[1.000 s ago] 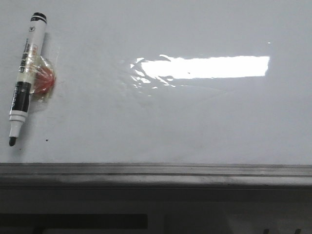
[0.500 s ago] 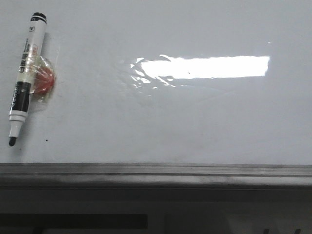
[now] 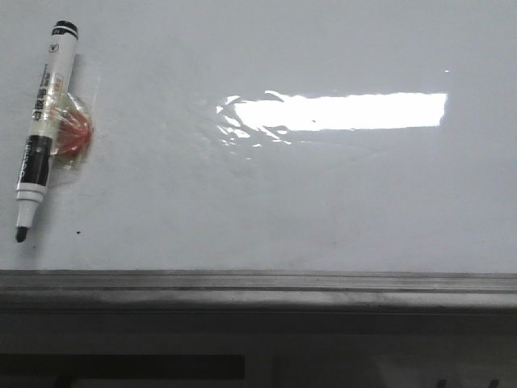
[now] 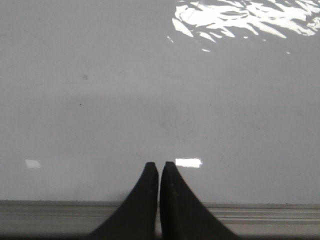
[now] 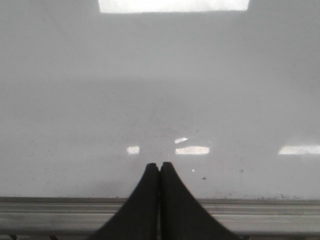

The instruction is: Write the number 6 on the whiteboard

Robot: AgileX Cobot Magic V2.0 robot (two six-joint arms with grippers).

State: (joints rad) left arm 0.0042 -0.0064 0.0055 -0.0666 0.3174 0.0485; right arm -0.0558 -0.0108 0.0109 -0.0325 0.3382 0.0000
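The whiteboard (image 3: 266, 194) is glossy white-grey and fills most of the front view, with a bright rectangular reflection. No drawn number 6 shows on it. A black-and-white marker (image 3: 42, 129) lies at the far left, uncapped, tip toward the rail, with a red piece taped to it. My left gripper (image 4: 159, 165) is shut and empty above the whiteboard (image 4: 150, 100) near its rail. My right gripper (image 5: 159, 165) is shut and empty above the whiteboard (image 5: 160, 90) near its rail. Neither gripper shows in the front view.
A grey metal edge rail (image 3: 258, 284) runs along the board's near side; it also shows in the left wrist view (image 4: 60, 217) and the right wrist view (image 5: 50, 215). A tiny black dot (image 3: 77, 234) sits near the marker tip.
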